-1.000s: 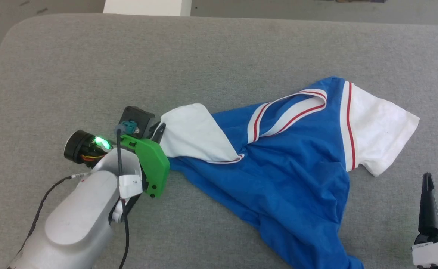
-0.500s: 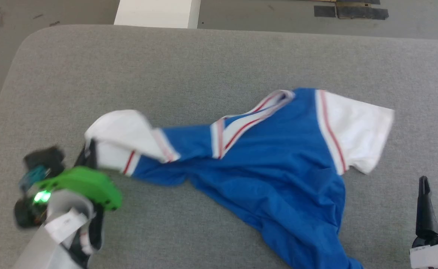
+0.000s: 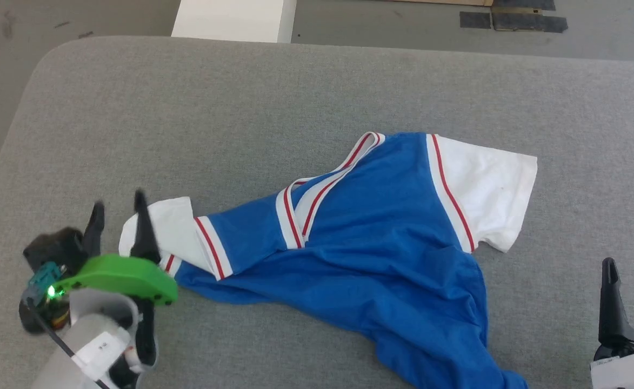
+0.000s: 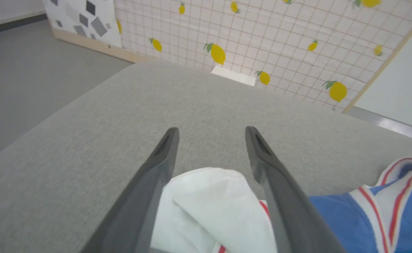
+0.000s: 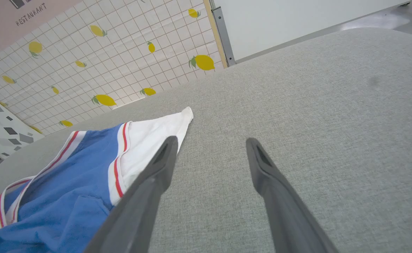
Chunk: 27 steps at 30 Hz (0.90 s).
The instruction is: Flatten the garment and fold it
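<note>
The garment (image 3: pixel 381 237), a royal-blue T-shirt with white sleeves and red stripes, lies rumpled across the grey table (image 3: pixel 295 92). Its left sleeve (image 3: pixel 173 229) is stretched out to the left and its right sleeve (image 3: pixel 489 189) lies flat at the right. My left gripper (image 3: pixel 118 208) stands open at the tip of the left sleeve. In the left wrist view the white sleeve (image 4: pixel 209 207) lies loose between the spread fingers of the left gripper (image 4: pixel 211 130). My right gripper (image 3: pixel 627 275) is open at the lower right, off the cloth. From the right gripper (image 5: pixel 211 141) the garment (image 5: pixel 61 196) lies to the left.
The table's rounded corner (image 3: pixel 52 54) and left edge are close to my left arm. A white box (image 3: pixel 233 19) stands beyond the far edge, with dark mats (image 3: pixel 511 19) on the floor. A lemon-patterned wall (image 4: pixel 262 31) is behind.
My left gripper drew the left sleeve out to the left and toward me, then opened and let it go. The head camera shifted a little. The right gripper stayed put.
</note>
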Available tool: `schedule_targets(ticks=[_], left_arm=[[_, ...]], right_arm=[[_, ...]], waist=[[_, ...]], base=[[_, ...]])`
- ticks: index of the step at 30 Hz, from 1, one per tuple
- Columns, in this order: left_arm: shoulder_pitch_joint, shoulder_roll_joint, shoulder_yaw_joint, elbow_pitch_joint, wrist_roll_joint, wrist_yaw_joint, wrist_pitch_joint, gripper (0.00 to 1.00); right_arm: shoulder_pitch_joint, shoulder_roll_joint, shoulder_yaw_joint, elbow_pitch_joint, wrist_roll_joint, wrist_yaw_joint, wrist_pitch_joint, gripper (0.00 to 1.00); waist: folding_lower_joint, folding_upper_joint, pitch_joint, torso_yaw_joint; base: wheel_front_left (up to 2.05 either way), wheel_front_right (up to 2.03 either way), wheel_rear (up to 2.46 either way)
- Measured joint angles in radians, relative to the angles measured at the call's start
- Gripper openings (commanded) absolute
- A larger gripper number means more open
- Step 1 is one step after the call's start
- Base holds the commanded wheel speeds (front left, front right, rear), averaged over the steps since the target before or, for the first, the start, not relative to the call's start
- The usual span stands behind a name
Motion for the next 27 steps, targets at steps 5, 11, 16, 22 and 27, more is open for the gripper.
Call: schedule_targets(ticks=[5,11,16,22,27], left_arm=[[-0.007,0.01,-0.104,-0.194,0.095,0.005,0.027,1.0],[-0.009,-0.021,-0.344,-0.276,0.16,-0.002,0.255,1.0],[-0.038,-0.017,-0.461,-0.195,0.181,-0.035,0.435,1.0],[-0.105,-0.013,-0.531,-0.063,0.219,-0.072,0.534,1.0],[-0.154,-0.038,-0.562,0.047,0.208,-0.134,0.586,0.0]], right_arm=[[0.003,0.0,0.005,0.003,0.002,0.0,0.0,1.0],[0.002,0.0,0.011,0.016,0.008,0.0,-0.002,1.0],[0.002,0.0,0.019,0.022,0.009,0.0,-0.004,1.0],[0.002,0.0,0.018,0.035,0.01,0.0,-0.009,1.0],[-0.002,0.0,0.024,0.041,0.012,0.0,-0.009,1.0]], waist=[[0.0,0.0,-0.007,-0.002],[0.0,0.0001,-0.007,-0.002],[0.0,0.0001,-0.007,-0.008],[0.0,0.0,-0.01,-0.01],[0.0,0.0001,-0.021,-0.012]], base=[[0.0,0.0,0.0],[0.0,0.0,0.0],[0.0,0.0,0.0],[0.0,0.0,0.0],[0.0,0.0,0.0]])
